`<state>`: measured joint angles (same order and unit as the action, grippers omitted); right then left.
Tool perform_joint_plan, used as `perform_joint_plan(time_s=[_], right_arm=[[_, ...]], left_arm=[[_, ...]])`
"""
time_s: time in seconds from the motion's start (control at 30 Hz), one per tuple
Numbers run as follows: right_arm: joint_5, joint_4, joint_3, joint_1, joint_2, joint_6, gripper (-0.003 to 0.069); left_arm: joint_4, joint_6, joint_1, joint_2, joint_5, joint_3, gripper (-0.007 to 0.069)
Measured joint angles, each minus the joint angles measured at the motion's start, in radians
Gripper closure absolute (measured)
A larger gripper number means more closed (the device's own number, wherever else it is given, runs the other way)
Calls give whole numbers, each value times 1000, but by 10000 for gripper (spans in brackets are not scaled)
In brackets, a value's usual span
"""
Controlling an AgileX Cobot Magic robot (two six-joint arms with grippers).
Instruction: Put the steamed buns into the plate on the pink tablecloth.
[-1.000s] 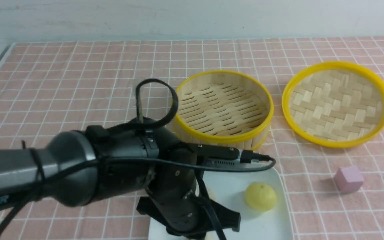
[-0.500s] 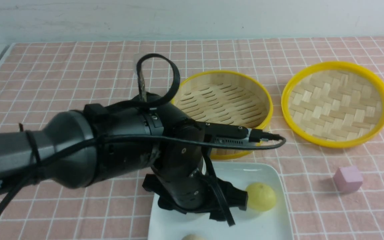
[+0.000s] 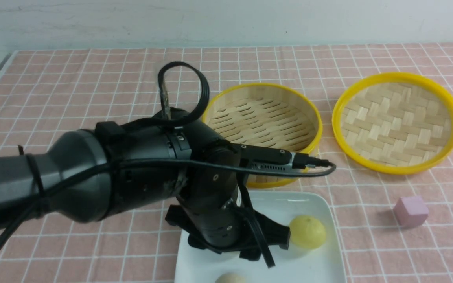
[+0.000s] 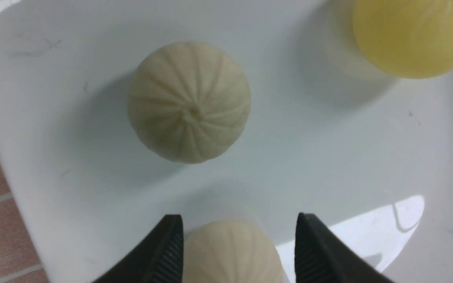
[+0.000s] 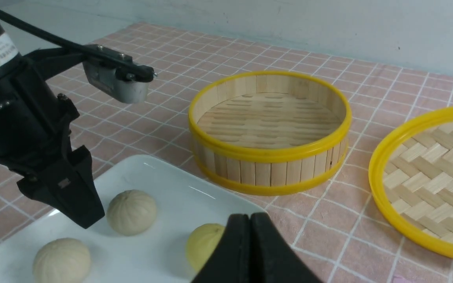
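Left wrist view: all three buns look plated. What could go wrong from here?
The left tool stands open but close astride one beige bun; a skewed lift could drag or roll it into the other beige bun. The plate has a shallow rim; a nudged bun might roll off.

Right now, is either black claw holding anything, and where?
Nothing is held. The left gripper hangs open over a pale beige round bun on the glossy white plate; the right gripper is shut, empty.

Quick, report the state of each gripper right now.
Left gripper: open, jaws on either side of a pale bun lying on the plate, not gripping it.
Right gripper: shut, holding nothing.
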<state>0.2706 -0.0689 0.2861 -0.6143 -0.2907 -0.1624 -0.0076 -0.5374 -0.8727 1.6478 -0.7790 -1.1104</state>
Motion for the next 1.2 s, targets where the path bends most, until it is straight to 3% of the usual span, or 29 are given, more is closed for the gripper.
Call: perform_joint_plan(time_s=[0.27, 0.43, 0.57, 0.63, 1.0, 1.2], right_arm=[[0, 1, -1, 0, 0, 0, 659], [8, 0, -20, 2, 43, 0, 657], [0, 0, -87, 79, 119, 0, 655], [18, 0, -156, 176, 178, 0, 654], [120, -48, -298, 492, 301, 0, 647], [121, -49, -298, 540, 301, 0, 642]], left_arm=[[8, 0, 0, 0, -1, 0, 340], [17, 0, 0, 0, -1, 0, 480], [20, 0, 0, -1, -10, 0, 554], [35, 0, 0, -8, -18, 0, 594], [111, 0, 0, -121, -4, 0, 611], [172, 0, -1, -240, -30, 0, 609]])
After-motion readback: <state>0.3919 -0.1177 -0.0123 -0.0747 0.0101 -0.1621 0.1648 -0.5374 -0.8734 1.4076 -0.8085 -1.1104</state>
